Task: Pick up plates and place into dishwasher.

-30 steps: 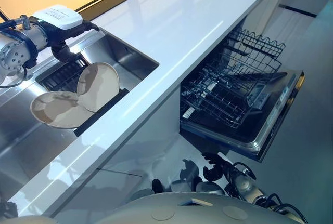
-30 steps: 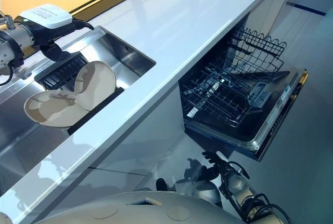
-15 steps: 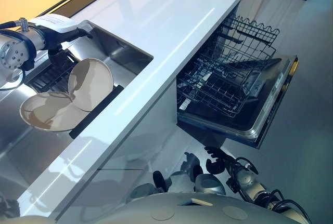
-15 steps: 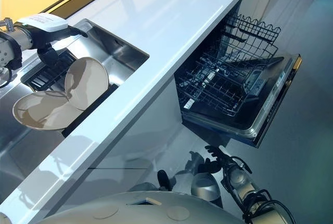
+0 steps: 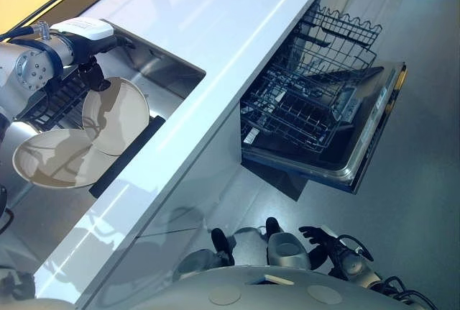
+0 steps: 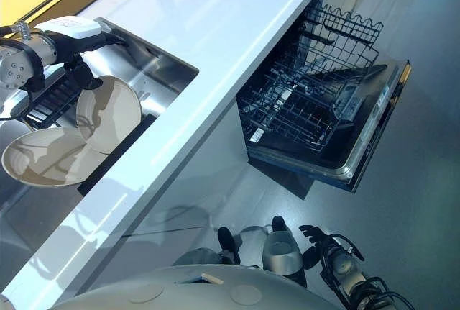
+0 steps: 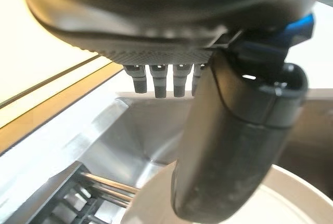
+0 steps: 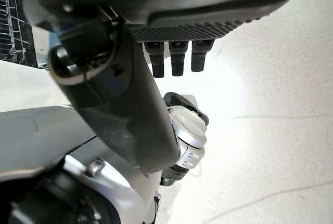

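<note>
In the steel sink (image 5: 169,74) on the left, two beige plates are sitting against a black drying rack (image 6: 50,100). One plate (image 5: 116,114) is leaning upright, tilted on its edge, and the other plate (image 5: 54,157) is lying nearly flat just to its left and nearer, the two rims overlapping where they are meeting.

The left hand (image 5: 92,74) is reaching in over the sink from the left and is hovering just above the far top rim of the upright plate. In the left wrist view the thumb (image 7: 234,146) is coming down in front of the plate's pale rim (image 7: 291,193), while the fingers (image 7: 158,77) are sticking out straight and apart in a short row beyond it, with the sink's steel wall showing past them. The fingers are not curling round the plate; whether the thumb is pressing on the rim or just hovering over it I cannot tell.

A white countertop (image 5: 237,29) is running diagonally from the near left to the far right. Under it on the right the dishwasher (image 5: 359,153) is standing open, its door lowered, with the wire rack (image 5: 309,105) pulled out and the upper wire basket (image 6: 345,26) showing behind it.

The right hand (image 5: 316,236) is hanging low near the grey floor (image 5: 424,180), well apart from the dishwasher. In the right wrist view its fingers (image 8: 177,57) are sticking out straight, holding nothing.
</note>
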